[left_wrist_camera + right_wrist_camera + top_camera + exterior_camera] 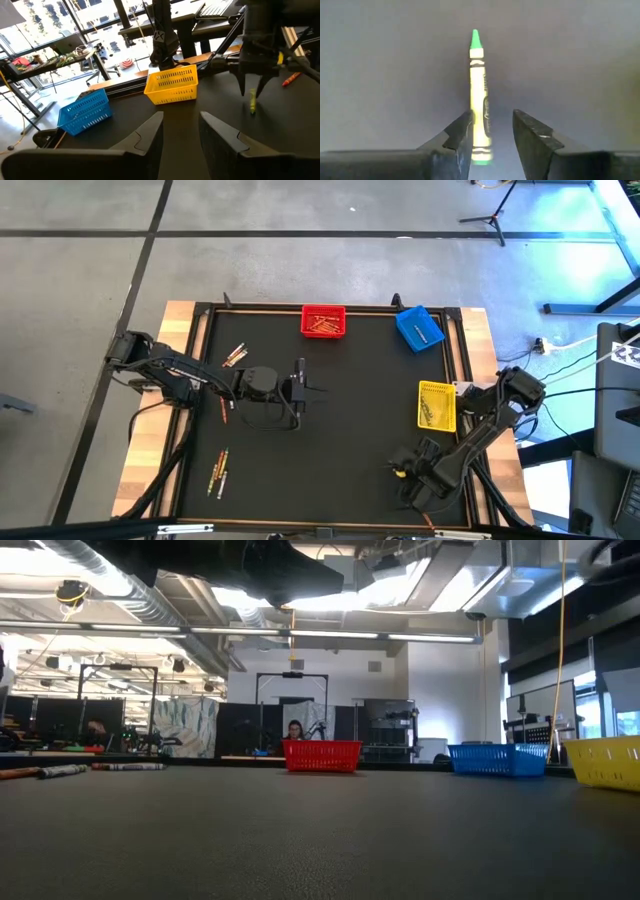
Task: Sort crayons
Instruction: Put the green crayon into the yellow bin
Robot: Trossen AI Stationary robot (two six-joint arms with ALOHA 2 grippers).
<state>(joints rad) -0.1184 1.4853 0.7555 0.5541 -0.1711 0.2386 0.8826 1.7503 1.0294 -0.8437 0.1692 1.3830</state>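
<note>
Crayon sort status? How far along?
Done: some sorted crayons lie in the red plastic bin, and more in the yellow plastic bin.
In hand: the right end effector, open, straddles a yellow-green paper-wrapped crayon on the black mat, not clamped. The left end effector waits open mid-table.
Left: loose crayon clusters on the mat's left side, upper and lower. Roughly midway, I'd guess.

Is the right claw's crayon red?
No, the crayon between the right claw's open fingers is yellow-green with a green tip.
</note>
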